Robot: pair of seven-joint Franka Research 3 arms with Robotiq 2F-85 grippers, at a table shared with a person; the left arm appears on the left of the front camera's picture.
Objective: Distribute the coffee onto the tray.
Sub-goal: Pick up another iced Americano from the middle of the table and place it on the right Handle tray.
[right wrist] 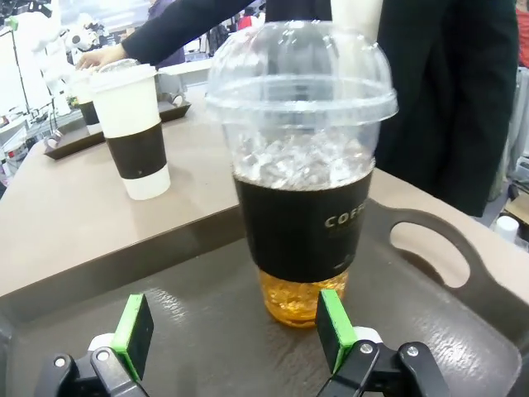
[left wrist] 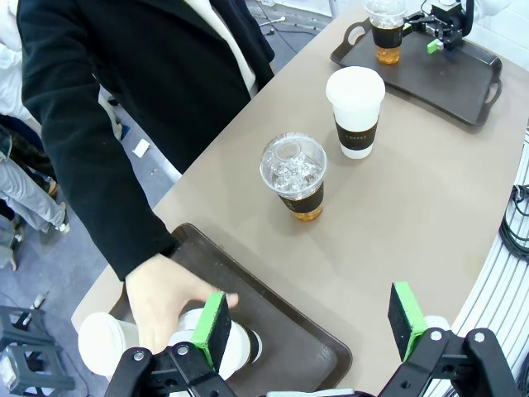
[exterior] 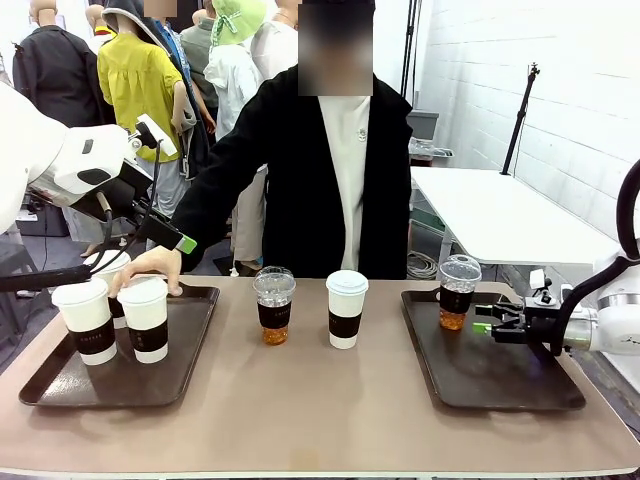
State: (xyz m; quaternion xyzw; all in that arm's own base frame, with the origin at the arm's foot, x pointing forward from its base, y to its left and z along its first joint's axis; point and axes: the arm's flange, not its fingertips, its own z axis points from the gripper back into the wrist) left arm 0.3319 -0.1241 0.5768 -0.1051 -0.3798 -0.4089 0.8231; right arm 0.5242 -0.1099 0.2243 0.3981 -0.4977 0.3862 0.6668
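On the left tray (exterior: 190, 345) stand three white coffee cups with dark sleeves (exterior: 86, 320) (exterior: 146, 318). A person's hand (exterior: 150, 268) rests on one of them, also visible as the hand (left wrist: 165, 302) over a white cup (left wrist: 240, 347). My left gripper (exterior: 180, 240) (left wrist: 310, 327) hangs open above that tray. On the bare table stand a clear amber cup (exterior: 274, 305) (left wrist: 295, 175) and a white cup (exterior: 347, 308) (left wrist: 356, 112). Another clear amber cup (exterior: 458, 292) (right wrist: 302, 165) stands on the right tray (exterior: 500, 375). My right gripper (exterior: 483, 325) (right wrist: 234, 327) is open just short of it.
The person in a black jacket (exterior: 300, 170) stands at the far edge, one arm stretched toward the left tray. The right tray's handle cut-out (right wrist: 426, 248) lies behind the clear cup. A white table (exterior: 500, 215) stands behind on the right.
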